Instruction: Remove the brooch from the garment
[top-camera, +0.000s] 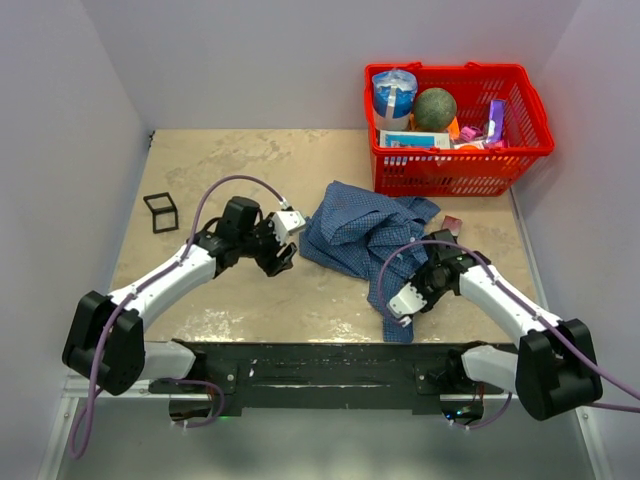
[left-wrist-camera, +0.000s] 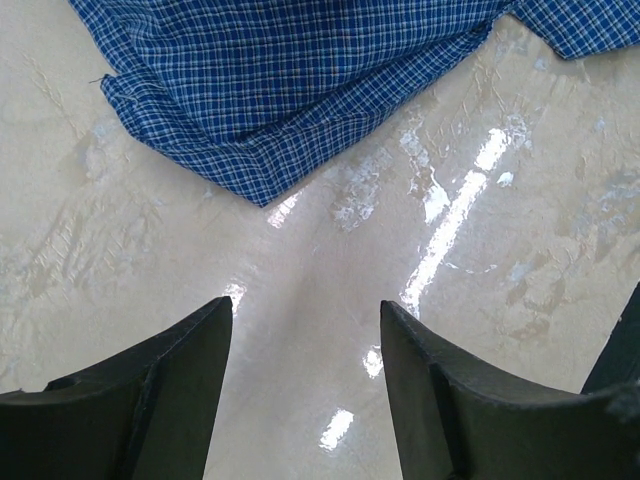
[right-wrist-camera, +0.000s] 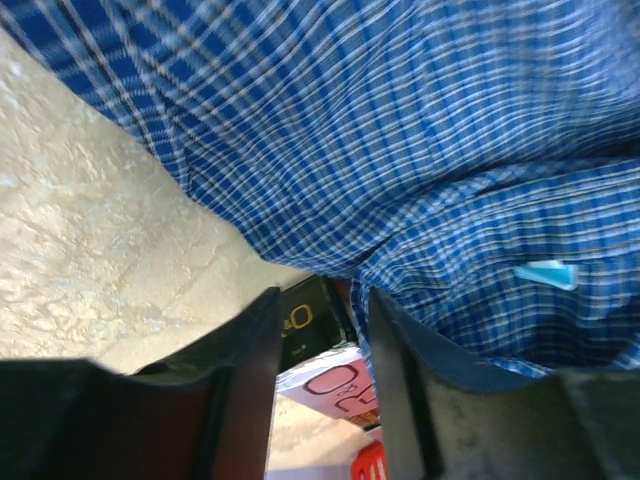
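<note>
The garment (top-camera: 355, 228), a blue fine-checked shirt, lies crumpled in the middle of the table, with one sleeve trailing toward the near edge. The brooch shows in my right wrist view. My left gripper (top-camera: 278, 262) is open and empty over bare table just left of the shirt; a folded edge of the shirt (left-wrist-camera: 290, 90) lies ahead of it (left-wrist-camera: 305, 305). My right gripper (top-camera: 437, 262) is at the shirt's right side. Its jaws stand apart (right-wrist-camera: 322, 295), close under the cloth (right-wrist-camera: 400, 130), which drapes over the right finger. The small light-blue brooch (right-wrist-camera: 545, 272) sits on the cloth.
A red basket (top-camera: 520, 150) holding several items stands at the back right. A small pink and black box (top-camera: 452, 224) lies between the shirt and the basket and shows between my right fingers (right-wrist-camera: 335, 380). A small black frame (top-camera: 160, 212) stands at the left.
</note>
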